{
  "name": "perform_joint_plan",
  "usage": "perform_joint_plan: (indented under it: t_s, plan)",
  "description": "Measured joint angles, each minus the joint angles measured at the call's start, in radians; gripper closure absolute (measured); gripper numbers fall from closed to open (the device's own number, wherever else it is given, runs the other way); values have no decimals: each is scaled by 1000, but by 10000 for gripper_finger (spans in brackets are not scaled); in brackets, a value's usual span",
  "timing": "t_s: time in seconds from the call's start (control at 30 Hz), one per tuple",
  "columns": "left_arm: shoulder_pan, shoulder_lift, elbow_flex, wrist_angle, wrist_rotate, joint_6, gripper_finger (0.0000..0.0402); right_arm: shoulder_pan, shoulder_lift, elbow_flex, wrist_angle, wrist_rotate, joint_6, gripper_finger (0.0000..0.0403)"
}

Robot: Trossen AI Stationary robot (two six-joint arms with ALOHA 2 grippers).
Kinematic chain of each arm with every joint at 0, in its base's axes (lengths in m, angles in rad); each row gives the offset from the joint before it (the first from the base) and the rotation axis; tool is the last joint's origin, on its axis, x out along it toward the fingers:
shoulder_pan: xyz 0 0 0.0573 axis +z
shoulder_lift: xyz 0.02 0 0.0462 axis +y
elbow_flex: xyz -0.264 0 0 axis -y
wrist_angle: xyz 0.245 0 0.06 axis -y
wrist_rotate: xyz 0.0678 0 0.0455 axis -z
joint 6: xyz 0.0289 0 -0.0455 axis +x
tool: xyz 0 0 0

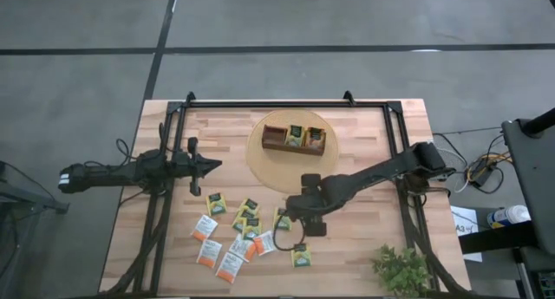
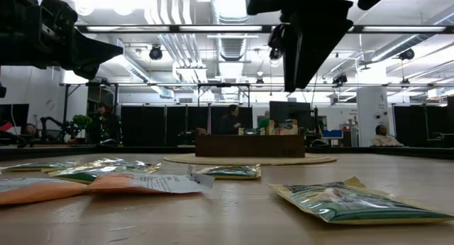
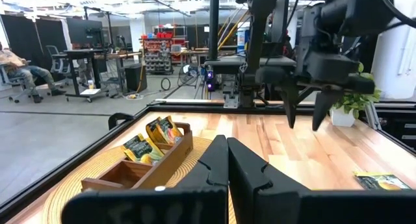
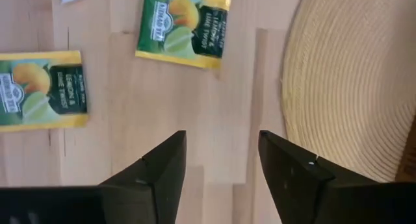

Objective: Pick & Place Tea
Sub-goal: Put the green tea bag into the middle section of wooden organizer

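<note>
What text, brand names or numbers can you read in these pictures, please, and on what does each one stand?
Only the print on two tea packets reads clearly.
Yellow-green tea packet, right wrist view: the brand "AHMAD TEA" and flavour words "LEMON & LIME TWIST" are printed.
Second yellow-green packet: the same print, also readable.
Packets in the wooden tray and the white paper beside the table: too small to read.

Overhead and table-level cameras share the table (image 1: pixel 364 256) — wrist cameras close in.

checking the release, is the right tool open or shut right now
Open. In the right wrist view the right tool shows bare table between its two dark fingers, and nothing is held between them.
</note>
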Motion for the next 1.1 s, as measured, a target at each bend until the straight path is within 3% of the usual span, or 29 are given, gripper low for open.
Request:
perform_joint_plan:
  t_s: [0.17, 0.33, 0.77, 1.1]
  plan:
    - [0, 1, 0, 0, 0, 0, 402, 4, 49, 43, 4, -14, -31, 206]
    - [0, 1, 0, -1, 0, 0, 402, 26, 82, 102, 28, -148, -57, 206]
    - [0, 1, 0, 0, 0, 0, 402, 118, 270, 349, -32, -149, 86, 207]
    - [0, 1, 0, 0, 0, 0, 402, 182, 296, 291, -39, -123, 148, 207]
